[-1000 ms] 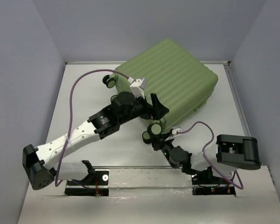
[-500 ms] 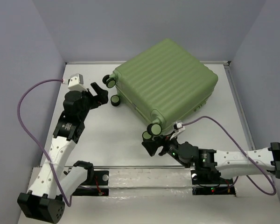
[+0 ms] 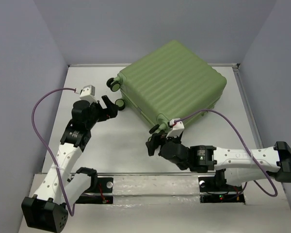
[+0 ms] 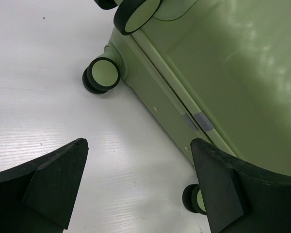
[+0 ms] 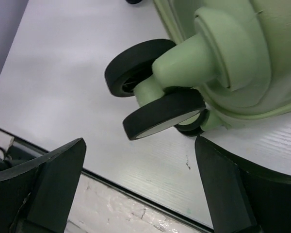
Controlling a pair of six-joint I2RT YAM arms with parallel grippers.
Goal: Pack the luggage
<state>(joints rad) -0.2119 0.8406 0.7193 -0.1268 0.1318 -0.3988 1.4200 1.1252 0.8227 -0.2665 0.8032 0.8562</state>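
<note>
The luggage, a light-green ribbed hard-shell suitcase, lies closed and flat at the back of the table, so its inside is hidden. My left gripper hovers open just left of its caster wheels. In the left wrist view the gripper holds nothing, with the luggage side and a wheel ahead. My right gripper stands open at the near corner. In the right wrist view that gripper is empty, just short of a black-rimmed double caster.
Grey walls enclose the white table on the left, back and right. A metal rail with the arm bases runs along the near edge. Purple cables loop from both wrists.
The left arm has swung off the luggage's edge to the left, then eased back toward the wheels. The right arm has stretched out, and its gripper went from shut to open beside the near caster.
</note>
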